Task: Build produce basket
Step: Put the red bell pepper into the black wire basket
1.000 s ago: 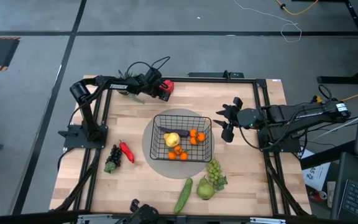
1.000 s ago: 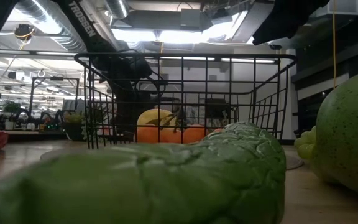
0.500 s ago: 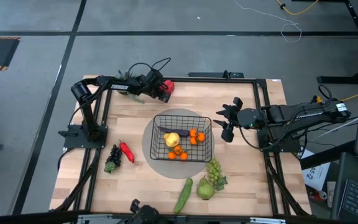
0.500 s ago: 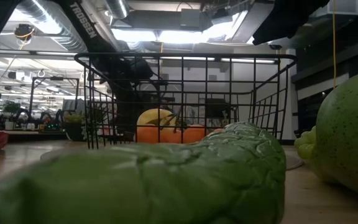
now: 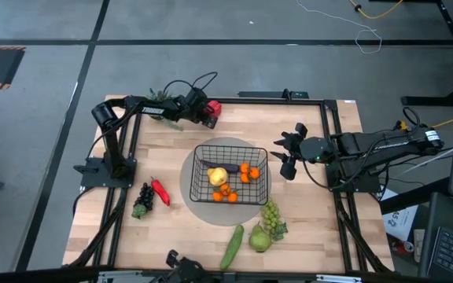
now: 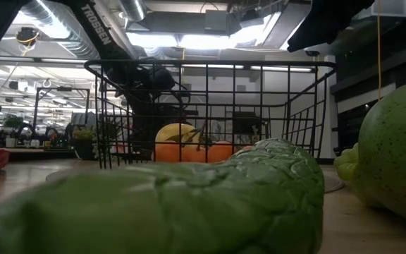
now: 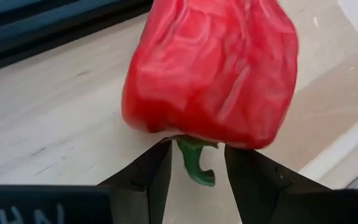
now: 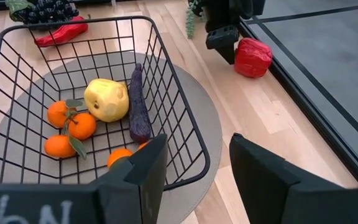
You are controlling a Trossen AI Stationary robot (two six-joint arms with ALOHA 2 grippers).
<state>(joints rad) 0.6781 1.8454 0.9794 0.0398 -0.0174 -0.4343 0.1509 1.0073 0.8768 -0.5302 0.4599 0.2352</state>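
Note:
A red bell pepper point(image 5: 211, 110) lies on its side on the wood at the table's far side, left of centre, its green stem point(image 7: 194, 163) toward my left gripper point(image 5: 200, 108). That gripper is open and tilted steeply down, one finger on each side of the stem point(image 7: 194, 177). The black wire basket point(image 5: 230, 174) stands on a grey round mat and holds a yellow fruit point(image 8: 106, 99), small oranges point(image 8: 67, 127) and a dark purple vegetable point(image 8: 138, 106). My right gripper point(image 5: 286, 154) is open and empty, right of the basket. My left gripper comes slanting down at the pepper's stem end point(image 7: 185, 134), from the table's left. Its fingertips point(image 7: 161, 152) reach the pepper's underside beside the stem. I cannot tell whether they touch it.
Left of the basket lie a red chili point(image 5: 160, 191) and dark grapes point(image 5: 141, 201). Near the front edge lie green grapes point(image 5: 271, 215), a green pear point(image 5: 259, 239) and a cucumber point(image 5: 232, 246). A black frame rail point(image 5: 266, 97) runs along the far edge behind the pepper.

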